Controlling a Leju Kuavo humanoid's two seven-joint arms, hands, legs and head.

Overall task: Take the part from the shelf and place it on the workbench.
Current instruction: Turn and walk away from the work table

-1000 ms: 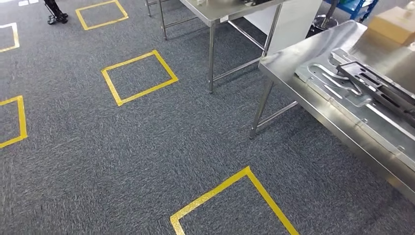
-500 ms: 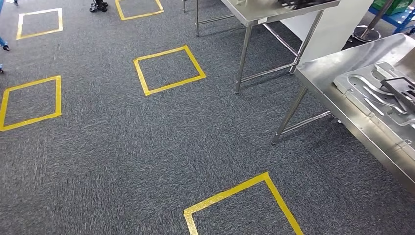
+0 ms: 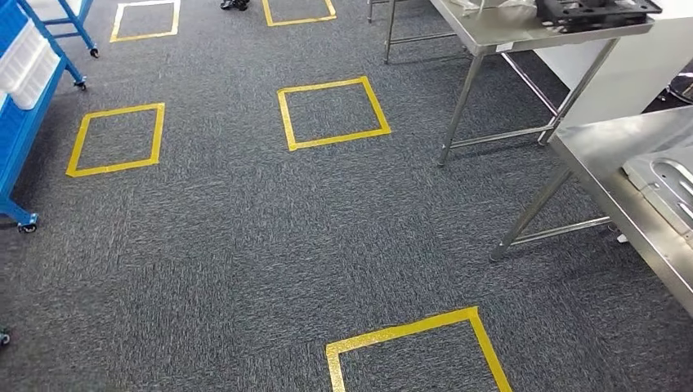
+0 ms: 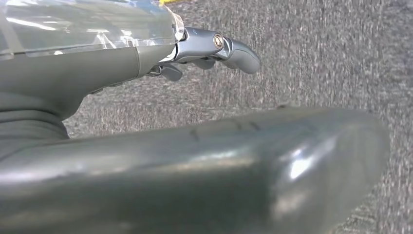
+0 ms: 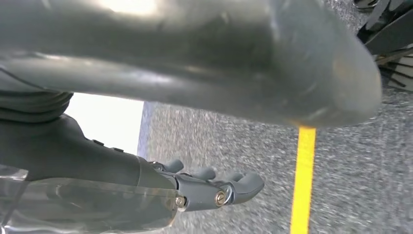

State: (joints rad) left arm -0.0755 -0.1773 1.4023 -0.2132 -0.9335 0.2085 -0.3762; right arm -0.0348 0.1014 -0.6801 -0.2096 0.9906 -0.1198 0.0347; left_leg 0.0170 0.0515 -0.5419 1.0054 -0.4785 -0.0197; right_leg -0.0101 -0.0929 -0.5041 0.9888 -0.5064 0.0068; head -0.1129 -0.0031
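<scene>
In the head view a blue shelf (image 3: 20, 98) stands at the upper left edge over grey carpet with yellow tape squares (image 3: 333, 113), and a steel workbench (image 3: 621, 184) fills the right; I cannot tell which item is the part, nor how it looks. In the left wrist view the left hand (image 4: 204, 48) hangs over carpet, fingers loosely extended, holding nothing. In the right wrist view the right hand (image 5: 214, 187) is likewise loose and empty; the risk I judge is clipping the shelf frame on approach.

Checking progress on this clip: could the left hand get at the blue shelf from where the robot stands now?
Probably not yet. The left hand hangs empty over the carpet, while the blue shelf stands off at the far left across open floor. Nothing blocks the way; the robot just looks too far off.
</scene>
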